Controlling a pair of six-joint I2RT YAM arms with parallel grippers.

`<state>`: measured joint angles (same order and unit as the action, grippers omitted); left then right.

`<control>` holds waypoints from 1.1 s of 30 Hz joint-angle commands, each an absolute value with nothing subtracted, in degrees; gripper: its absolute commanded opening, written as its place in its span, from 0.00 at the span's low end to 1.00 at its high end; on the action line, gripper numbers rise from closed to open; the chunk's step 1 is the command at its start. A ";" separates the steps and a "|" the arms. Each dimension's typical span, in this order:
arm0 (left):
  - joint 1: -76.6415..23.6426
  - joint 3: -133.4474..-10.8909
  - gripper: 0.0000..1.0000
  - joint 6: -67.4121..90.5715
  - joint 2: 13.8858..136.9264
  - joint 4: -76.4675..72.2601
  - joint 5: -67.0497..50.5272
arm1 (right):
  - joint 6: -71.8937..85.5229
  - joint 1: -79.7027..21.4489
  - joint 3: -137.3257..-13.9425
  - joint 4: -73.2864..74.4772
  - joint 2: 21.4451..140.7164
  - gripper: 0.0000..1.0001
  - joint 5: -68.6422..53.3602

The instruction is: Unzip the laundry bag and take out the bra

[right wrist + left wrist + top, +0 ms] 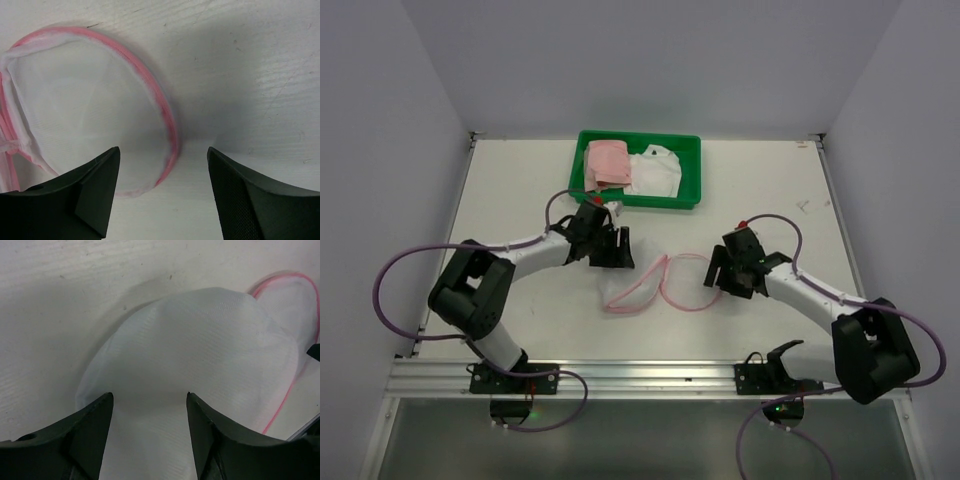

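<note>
I judge the unzipping done. In the top view the laundry bag point(682, 284) lies on the table point(520, 180) with its right half spread flat and its left half bulging, the pink rim folded in across it, directly between my two grippers. So the step in hand is getting the bra out.

The left gripper point(617, 250) hangs over the far-left edge of the bag with its fingers apart, gripping nothing. The right gripper point(720, 275) sits just off the bag's right rim, also spread wide and empty.

The left wrist camera gives me what the overhead cannot: a dome of the bag's fine, translucent white mesh point(200, 355) runs from just ahead of the left gripper point(150, 395) back between its fingers, with the bag's pink trim point(300, 305) beyond it to the right. I take that dome for mesh over a bra cup, though from above it is only a pale lump point(618, 288) and I cannot be sure.

The right wrist camera shows the other half point(95, 115), ahead and to the left of the right gripper point(164, 149). The mesh there is flat and see-through with the tabletop showing, so I read that half as empty.

Next, I think the left fingers need to come down and pinch the bra alone, not the mesh over it. The right could pin the rim between its fingers so the bag does not lift along.
</note>
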<state>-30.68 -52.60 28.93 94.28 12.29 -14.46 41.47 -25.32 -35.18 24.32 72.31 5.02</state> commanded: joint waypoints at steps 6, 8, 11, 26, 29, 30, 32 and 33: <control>-30.94 -41.58 0.50 34.01 93.52 3.08 -16.70 | 41.22 -24.52 -36.38 19.95 78.13 0.68 -4.47; -30.94 -39.56 0.45 36.03 91.24 2.29 -15.22 | 40.70 -24.52 -37.00 19.34 80.23 0.64 -5.71; -30.85 -36.66 0.39 37.44 86.85 3.60 -11.53 | 40.78 -24.52 -37.35 17.85 81.73 0.50 -7.12; -30.32 -40.25 0.29 37.79 83.84 7.30 -7.03 | 30.33 -30.22 -51.93 29.35 67.78 0.00 7.38; -30.41 -41.13 0.25 38.06 84.81 6.77 -7.64 | 27.96 -35.32 -55.28 29.71 66.71 0.00 8.79; -30.50 -41.65 0.25 38.14 84.90 6.68 -7.99 | 27.25 -36.46 -56.50 29.62 66.36 0.00 8.44; -30.85 -42.45 0.24 38.23 85.08 6.42 -8.52 | 26.20 -38.67 -56.86 27.43 66.10 0.00 6.08; -30.94 -42.97 0.24 38.49 85.08 6.33 -8.53 | 25.67 -39.19 -56.87 25.42 65.92 0.00 4.85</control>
<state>-30.79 -40.03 37.50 84.88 8.12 -7.68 29.36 -37.58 -55.66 26.92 66.32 5.65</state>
